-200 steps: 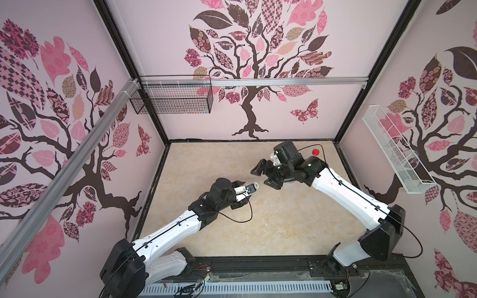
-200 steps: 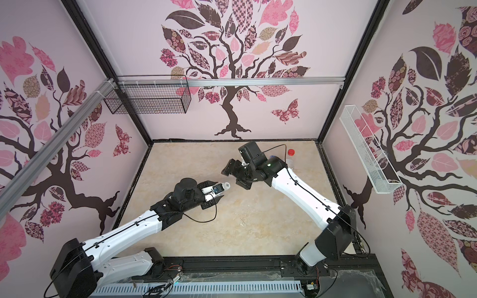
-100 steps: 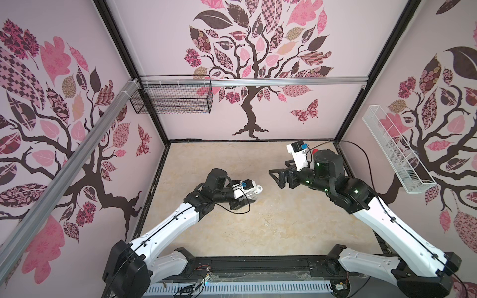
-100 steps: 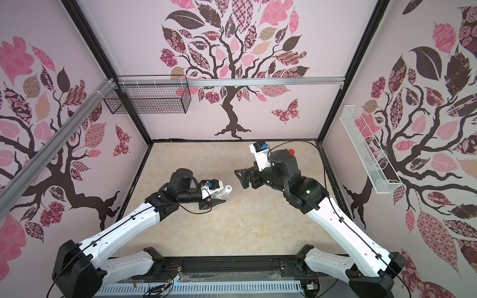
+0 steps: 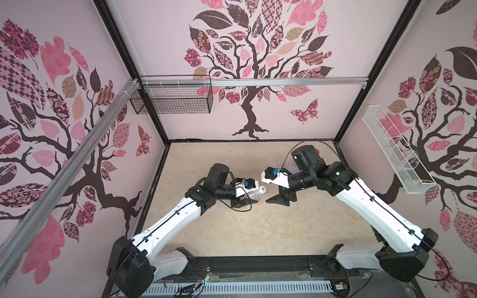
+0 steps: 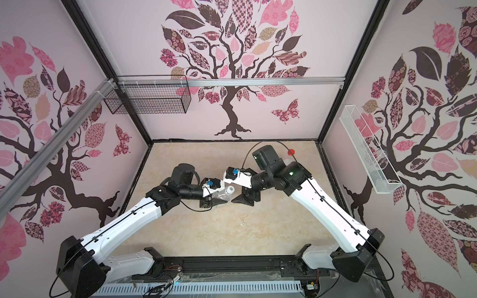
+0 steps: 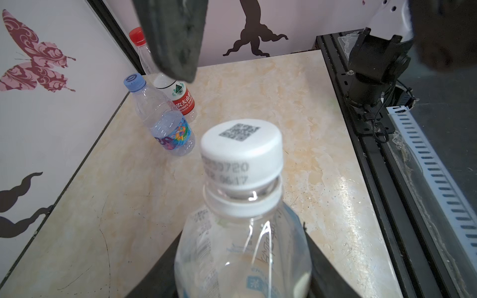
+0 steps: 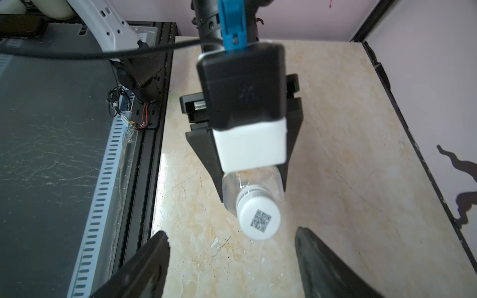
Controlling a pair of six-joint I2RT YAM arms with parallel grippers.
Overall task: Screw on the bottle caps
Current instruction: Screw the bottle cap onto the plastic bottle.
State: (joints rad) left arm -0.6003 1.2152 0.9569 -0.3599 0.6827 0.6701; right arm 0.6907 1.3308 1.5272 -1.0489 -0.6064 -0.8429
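Left gripper [image 5: 243, 201]: closed narrow on the body of the white-capped bottle [image 7: 242, 255], below its shoulder. You hold it clear of the tabletop [image 5: 258, 232], so the neck stays free for your other hand.
Bottle axis: the long axis runs out past your left fingertips, tilted partway between upright and lying. The base is toward the left wrist and the neck toward the right gripper.
White cap [image 7: 241, 144]: on the neck just beyond the left fingertips, its printed-code face aimed at the right wrist. It looks slightly askew above the neck ring, so I judge it not yet screwed home.
Right gripper [image 8: 232, 233]: spread wide, holding nothing. Its fingers flank the cap's line without touching, and it faces the cap head-on, so a wrist roll would turn the cap about the bottle's axis.
Blue-capped bottle [image 7: 165, 121]: well beyond the right gripper, upright, cap on.
Red-capped bottle [image 7: 183, 102]: just behind the blue-capped one, upright and capped, partly hidden by a right finger. Both look finished and parked clear of your hands.
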